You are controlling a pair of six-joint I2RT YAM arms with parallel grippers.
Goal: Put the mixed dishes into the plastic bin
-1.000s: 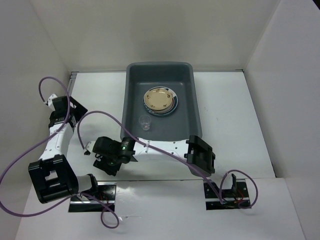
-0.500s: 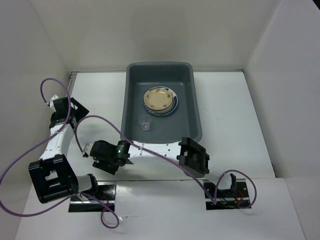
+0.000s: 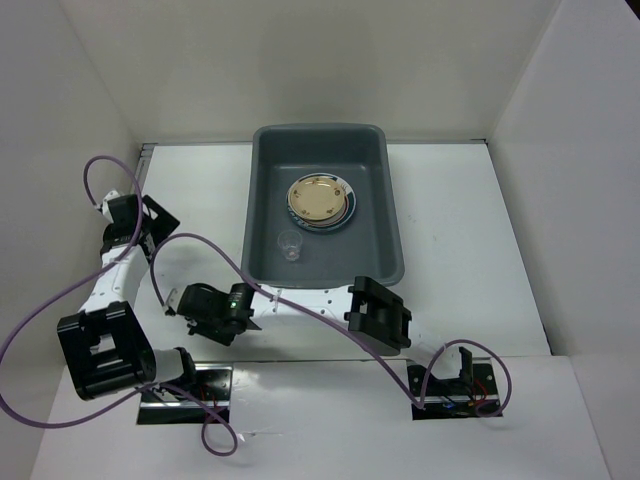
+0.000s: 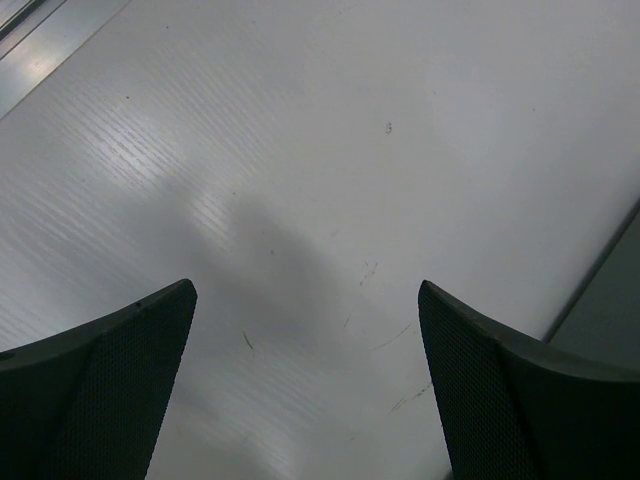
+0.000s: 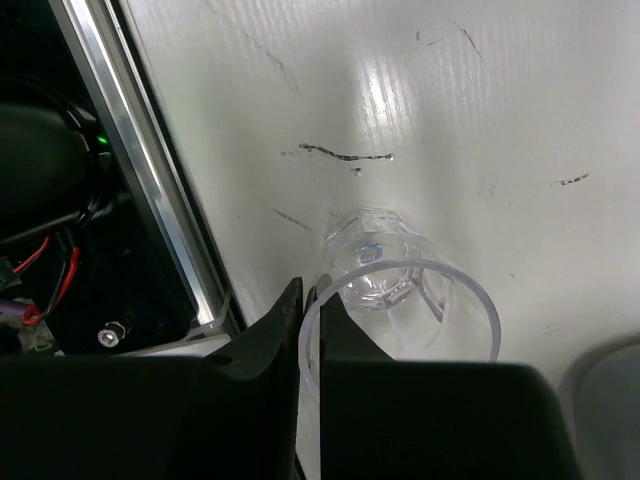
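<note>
The white desk point(image 3: 470, 250) carries the plastic bin point(image 3: 320, 155), a deep grey tub standing at the middle toward the far wall. In it lie a tan-yellow plate point(image 3: 316, 197) stacked on a dark-rimmed plate point(image 3: 346, 212), and nearer the arms a small binned cup point(image 3: 290, 244) stands upright on the tub floor.

One dish is left outside: the loose cup point(image 5: 400, 290), clear plastic, standing mouth up on the desk near its front edge, just beside a metal rail point(image 5: 150, 160) and to the left of the bin's near corner.

The right tool point(image 5: 308, 300) has reached across to it and is closed down tight on the cup's thin wall at the rim, one finger inside and one outside. The left tool point(image 4: 305, 295) hangs over bare desk with its jaws spread wide and nothing between them.

The cup looks very light, smooth and springy. A hard squeeze would probably buckle or crack the wall, and a slack one could let it slip or swing on the pinch. A rim pinch like this seems the sensible hold, since the body is wide and slick. It likely needs a slow, level lift high enough to clear the bin's rolled rim, then a release low over bare floor beside the plates so that it does not bounce or tip.
</note>
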